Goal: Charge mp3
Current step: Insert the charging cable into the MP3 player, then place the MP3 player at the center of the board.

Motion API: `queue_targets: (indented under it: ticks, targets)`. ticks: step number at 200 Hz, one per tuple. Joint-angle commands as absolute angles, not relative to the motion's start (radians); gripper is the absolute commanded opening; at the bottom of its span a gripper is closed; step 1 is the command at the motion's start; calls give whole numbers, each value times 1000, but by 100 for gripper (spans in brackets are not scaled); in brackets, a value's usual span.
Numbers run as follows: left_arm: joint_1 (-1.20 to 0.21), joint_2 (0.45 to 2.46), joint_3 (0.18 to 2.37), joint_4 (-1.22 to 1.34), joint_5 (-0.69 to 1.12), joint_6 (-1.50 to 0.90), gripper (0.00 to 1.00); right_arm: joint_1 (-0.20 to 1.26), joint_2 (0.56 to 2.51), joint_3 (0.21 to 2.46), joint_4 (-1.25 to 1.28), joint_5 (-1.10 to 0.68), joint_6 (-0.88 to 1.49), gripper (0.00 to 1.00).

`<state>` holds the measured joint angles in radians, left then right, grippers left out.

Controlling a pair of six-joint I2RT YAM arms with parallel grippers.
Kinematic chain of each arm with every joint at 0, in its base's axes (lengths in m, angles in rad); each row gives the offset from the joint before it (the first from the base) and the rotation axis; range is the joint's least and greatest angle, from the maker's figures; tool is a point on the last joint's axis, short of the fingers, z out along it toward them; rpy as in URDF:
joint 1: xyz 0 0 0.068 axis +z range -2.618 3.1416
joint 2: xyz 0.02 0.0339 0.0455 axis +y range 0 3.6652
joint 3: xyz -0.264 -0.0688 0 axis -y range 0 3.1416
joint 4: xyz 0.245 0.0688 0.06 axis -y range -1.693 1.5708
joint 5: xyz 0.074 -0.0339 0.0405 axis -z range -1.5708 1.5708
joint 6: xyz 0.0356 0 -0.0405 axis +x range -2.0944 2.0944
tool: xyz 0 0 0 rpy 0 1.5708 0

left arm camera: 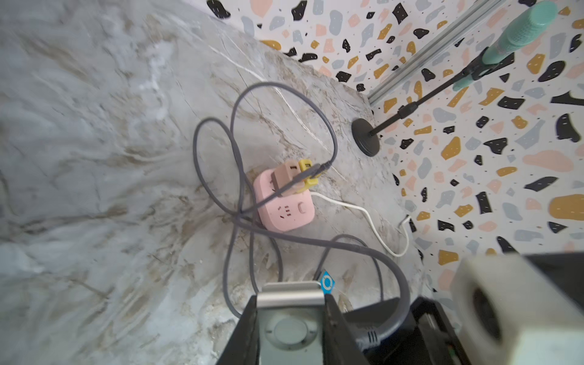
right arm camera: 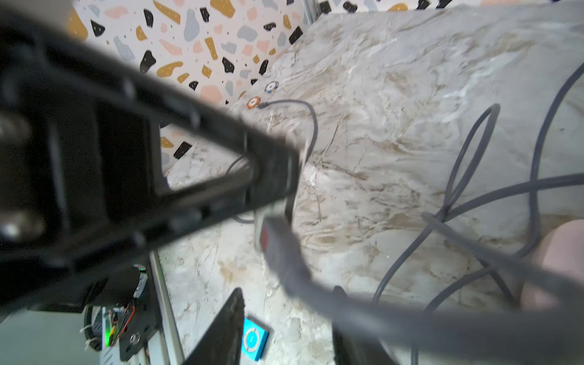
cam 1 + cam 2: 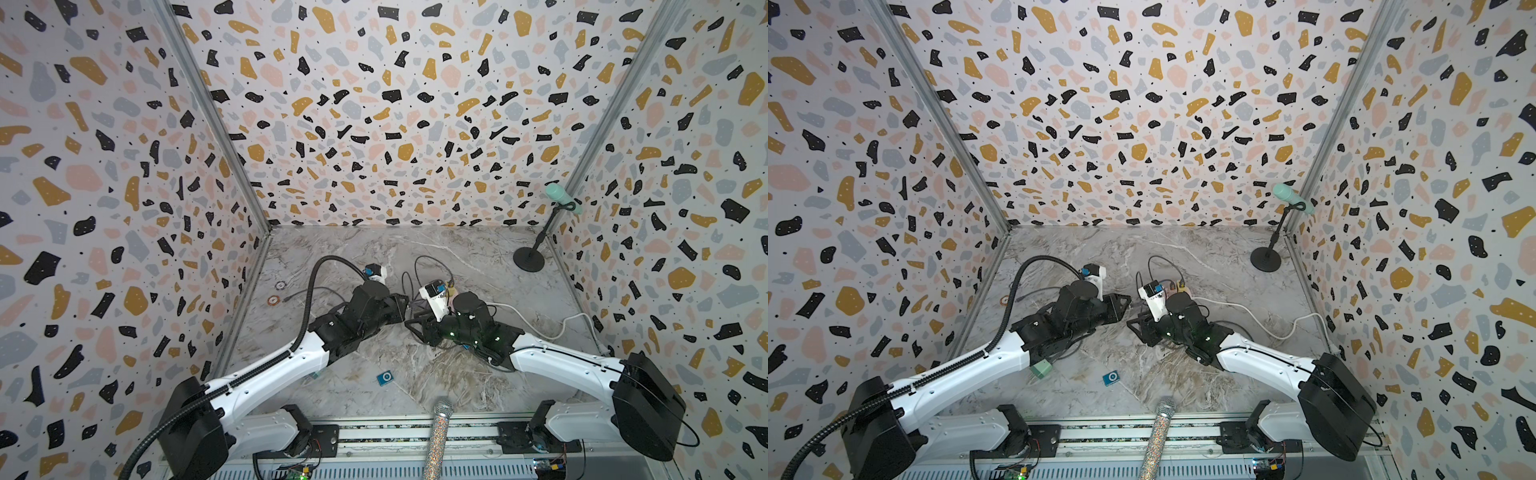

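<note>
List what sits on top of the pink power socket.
On the pink power socket: a brown adapter and a yellow adapter, grey cables attached. The outlets beneath them are hidden.

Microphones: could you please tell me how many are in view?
2. The mint-green microphone sits on a stand in the far right corner; the glittery microphone is at the front edge. More may be hidden.

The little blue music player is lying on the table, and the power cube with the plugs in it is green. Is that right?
Almost right. The power cube is pink, not green, as the left wrist view shows clearly. The rest is true: it has plugs in it, and the little blue music player lies on the table.
</note>
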<state>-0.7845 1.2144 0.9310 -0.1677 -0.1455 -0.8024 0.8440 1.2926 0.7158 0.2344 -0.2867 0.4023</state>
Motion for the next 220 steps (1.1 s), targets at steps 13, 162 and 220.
queue_targets:
  ticks: [13,162,220]
  targets:
    - [-729,1256,1011,-357,-351,-662,22,847,1238,792,142,-370,393,52]
    - [-209,1602,1585,-517,-455,-318,23,600,1427,1164,-28,-444,336,53]
    - [-263,1700,1369,-246,7,-347,23,542,1460,1169,-32,-447,333,53]
